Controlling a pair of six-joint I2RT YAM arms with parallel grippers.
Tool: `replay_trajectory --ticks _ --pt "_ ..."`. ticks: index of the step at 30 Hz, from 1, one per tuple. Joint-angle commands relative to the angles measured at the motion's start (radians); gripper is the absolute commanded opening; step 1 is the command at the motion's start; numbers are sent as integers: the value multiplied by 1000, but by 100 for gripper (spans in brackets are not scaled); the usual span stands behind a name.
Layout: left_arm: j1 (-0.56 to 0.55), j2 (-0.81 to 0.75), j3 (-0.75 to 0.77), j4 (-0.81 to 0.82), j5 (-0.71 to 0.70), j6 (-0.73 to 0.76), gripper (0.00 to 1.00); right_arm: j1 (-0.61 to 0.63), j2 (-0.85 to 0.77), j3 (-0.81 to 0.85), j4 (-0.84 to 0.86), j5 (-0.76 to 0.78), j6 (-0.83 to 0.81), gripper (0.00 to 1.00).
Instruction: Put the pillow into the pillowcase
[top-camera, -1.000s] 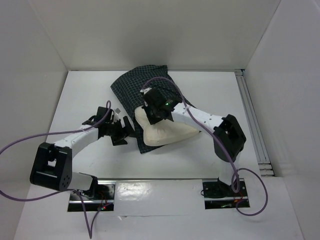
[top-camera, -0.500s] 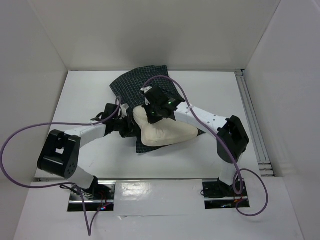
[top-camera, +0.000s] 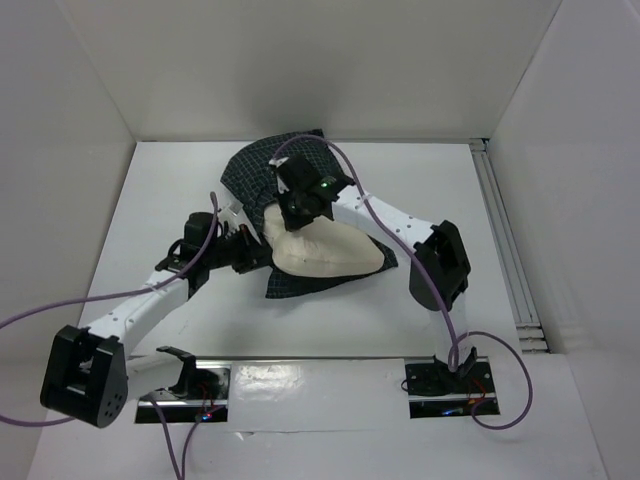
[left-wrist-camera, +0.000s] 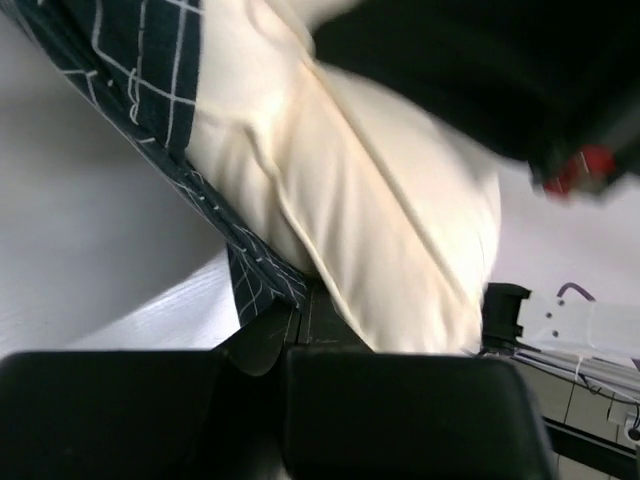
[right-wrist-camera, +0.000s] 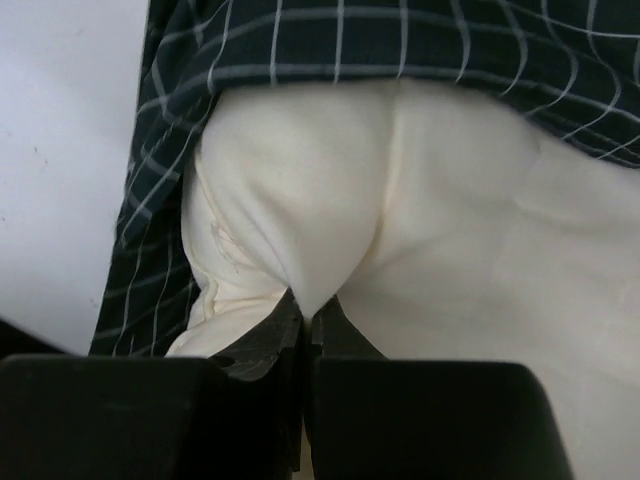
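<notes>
In the top view, we see the pillow (top-camera: 325, 252) lying near the middle of the table (top-camera: 150, 200), a little toward the far edge, on top of the pillowcase (top-camera: 255, 170). Only its left end is under the checked cloth, and most of it is outside. The left end effector (top-camera: 260, 258) and the right end effector (top-camera: 290, 225) both meet at that left end.

In the left wrist view, the fingers are pressed together. It seems they pinch the lower edge of the pillowcase, just beside the pillow seam. We cannot exclude that some pillow is caught too.

In the right wrist view, the fingers are closed on a small fold of the pillow, at the mouth of the pillowcase.

We think three things could go wrong. The fold is thin and the grip is shallow, so it may slip out during a push. The plump pillow may bunch at the mouth. If the left side pinches pillow together with cloth, the opening cannot be drawn over it.
</notes>
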Motion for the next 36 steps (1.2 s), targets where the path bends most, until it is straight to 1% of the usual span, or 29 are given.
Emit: replay_trajectory --ticks 1,2,4,5,7,10,15,17,20,21,22,23,24,25,26,27,28,29,30,31,32,33,34,35,36 --pt "-29 -83 32 10 174 4 0 -51 90 147 61 76 -30 0" --pt "-29 -83 32 1 183 5 0 -68 99 217 49 76 -30 0" --pt "-29 -94 32 1 218 5 0 -88 110 290 36 85 -19 0" --pt "-29 -103 32 1 232 5 0 -101 110 360 23 94 -19 0" --pt "-29 -103 32 -10 272 14 0 -101 110 382 23 95 -10 0" --pt "-29 -141 32 -42 298 35 0 -101 101 323 82 46 1 0" --pt "-29 -226 32 -68 324 29 0 -71 194 155 125 -3 47 0" --pt "-29 -267 32 -108 324 17 0 -71 194 120 154 -46 74 0" --pt "-29 -296 32 -172 274 29 0 -51 161 71 188 -96 87 0" --pt "-19 -310 32 -235 252 40 0 -51 147 56 188 -118 96 0" --pt "-19 -310 42 -275 223 40 0 -51 117 55 188 -129 96 4" --pt "-19 -310 53 -313 156 60 0 -42 96 39 188 -129 96 30" --pt "-19 -310 84 -352 116 60 1 -42 72 22 188 -140 96 41" --pt "-19 -310 102 -434 81 76 6 -42 14 -21 188 -131 96 50" --pt "-19 -310 122 -477 10 89 15 -42 -17 -46 197 -116 96 59" --pt "-19 -310 160 -513 -27 103 28 -42 -46 -96 197 -88 96 73" --pt "-19 -301 179 -547 -64 103 41 -67 -75 -122 197 -88 96 76" --pt "-19 -301 194 -599 -131 115 54 -81 -129 -147 197 -76 96 79" --pt "-19 -301 205 -622 -162 115 74 -97 -155 -174 187 -76 96 79" --pt "-19 -301 229 -643 -191 126 83 -114 -181 -237 187 -61 96 80" --pt "-19 -301 240 -663 -229 126 89 -152 -230 -273 187 -48 96 82" --pt "-19 -292 240 -673 -243 136 93 -173 -253 -306 196 -48 96 84" --pt "-19 -292 256 -685 -256 146 98 -196 -270 -340 196 -34 96 84" --pt "-10 -281 273 -685 -266 146 100 -222 -281 -400 205 -34 106 84" --pt "-10 -267 273 -685 -286 146 100 -276 -290 -420 205 -34 117 84"
